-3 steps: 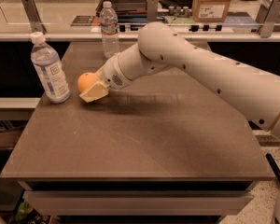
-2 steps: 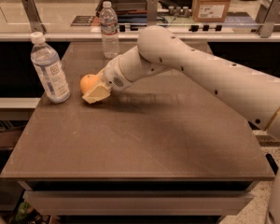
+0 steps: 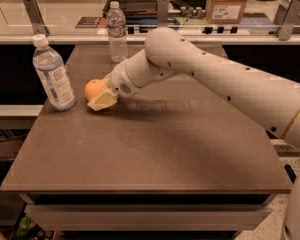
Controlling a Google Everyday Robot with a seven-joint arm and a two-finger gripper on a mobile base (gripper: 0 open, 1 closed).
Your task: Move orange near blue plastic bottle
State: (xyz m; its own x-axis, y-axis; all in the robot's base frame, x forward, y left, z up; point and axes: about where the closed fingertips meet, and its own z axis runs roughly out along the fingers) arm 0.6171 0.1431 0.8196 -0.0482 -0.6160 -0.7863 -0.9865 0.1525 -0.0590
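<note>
The orange (image 3: pixel 93 89) is at the left side of the brown table (image 3: pixel 155 149), just right of the blue plastic bottle (image 3: pixel 53 76), a small gap apart. The bottle stands upright near the table's left edge, with a white cap and a pale label. My gripper (image 3: pixel 101 100) reaches in from the right at the end of the white arm (image 3: pixel 200 74). It is slightly open around the orange, with one pale finger (image 3: pixel 104 102) showing in front of and below the fruit. The far finger is hidden behind the orange.
A slimmer clear bottle (image 3: pixel 117 34) stands upright at the table's back edge, behind the arm. A counter with metal posts (image 3: pixel 162 9) and a cardboard box (image 3: pixel 229 3) runs behind the table. The table's left edge is close to the blue bottle.
The gripper and the orange have barely shifted, settling slightly lower beside the blue bottle. Both bottles have stayed still.
</note>
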